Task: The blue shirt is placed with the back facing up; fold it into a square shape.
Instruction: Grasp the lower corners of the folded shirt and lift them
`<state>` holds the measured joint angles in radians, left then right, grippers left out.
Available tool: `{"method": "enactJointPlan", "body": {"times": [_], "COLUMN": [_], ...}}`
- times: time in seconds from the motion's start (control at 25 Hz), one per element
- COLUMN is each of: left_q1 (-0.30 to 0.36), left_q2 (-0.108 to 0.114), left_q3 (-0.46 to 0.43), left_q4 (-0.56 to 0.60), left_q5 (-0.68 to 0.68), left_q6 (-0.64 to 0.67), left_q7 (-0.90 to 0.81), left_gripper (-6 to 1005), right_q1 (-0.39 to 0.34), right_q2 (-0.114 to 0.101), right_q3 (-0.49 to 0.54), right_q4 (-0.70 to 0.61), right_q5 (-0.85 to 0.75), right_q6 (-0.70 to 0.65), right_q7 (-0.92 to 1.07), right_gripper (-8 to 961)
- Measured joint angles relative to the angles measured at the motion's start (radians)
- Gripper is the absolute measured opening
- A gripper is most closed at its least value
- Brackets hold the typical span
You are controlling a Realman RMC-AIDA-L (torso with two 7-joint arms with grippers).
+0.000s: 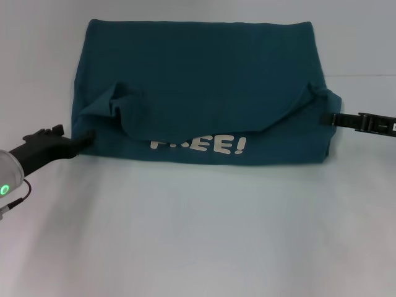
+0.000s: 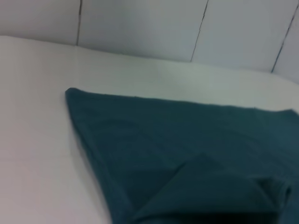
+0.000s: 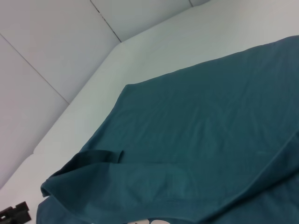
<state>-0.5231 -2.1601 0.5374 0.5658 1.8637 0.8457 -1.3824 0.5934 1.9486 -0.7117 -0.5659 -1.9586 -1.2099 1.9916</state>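
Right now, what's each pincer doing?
Left pincer: at the left edge of the dark teal-blue knit shirt, grip cannot be told.
Right pincer: at the shirt's right edge, grip cannot be told.

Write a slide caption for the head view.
Both hands, left hand and right hand, at the side edges of the part-folded blue shirt.

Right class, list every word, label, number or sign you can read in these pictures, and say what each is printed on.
"FREE!" in white letters on the blue shirt, near its front edge; a folded flap covers the tops of the first letters, so that reading is partly a guess.
Small white mark on the right pincer: too small to read.
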Motion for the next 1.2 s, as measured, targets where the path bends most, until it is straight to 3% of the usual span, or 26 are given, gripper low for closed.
{"method": "enactJointPlan", "body": {"times": [0.16,1.04,1.2], "left_q1": [-0.003,-0.035,-0.034], "left_q2": [-0.005,-0.006,-0.006], "left_q3": [0.063,0.107,0.106], "left_q4": [-0.003,-0.041,-0.039], "left_q5": [-0.001,0.0,-0.007], "left_q6": [-0.079,-0.15,-0.151], "left_q7": [0.011,0.033,0.033], "left_gripper": [836,828,786], "right_q1": [-0.001,-0.008,-0.011], "right_q2": [0.005,0.016,0.017], "right_q3": [0.0,0.0,0.001], "right_q4": [0.004,0.008,0.008], "right_q5": [0.002,0.006,0.006], "right_q6": [0.01,0.045,0.052], "right_q7": [0.0,-0.006,-0.007], "right_gripper": [597,598,597]}}
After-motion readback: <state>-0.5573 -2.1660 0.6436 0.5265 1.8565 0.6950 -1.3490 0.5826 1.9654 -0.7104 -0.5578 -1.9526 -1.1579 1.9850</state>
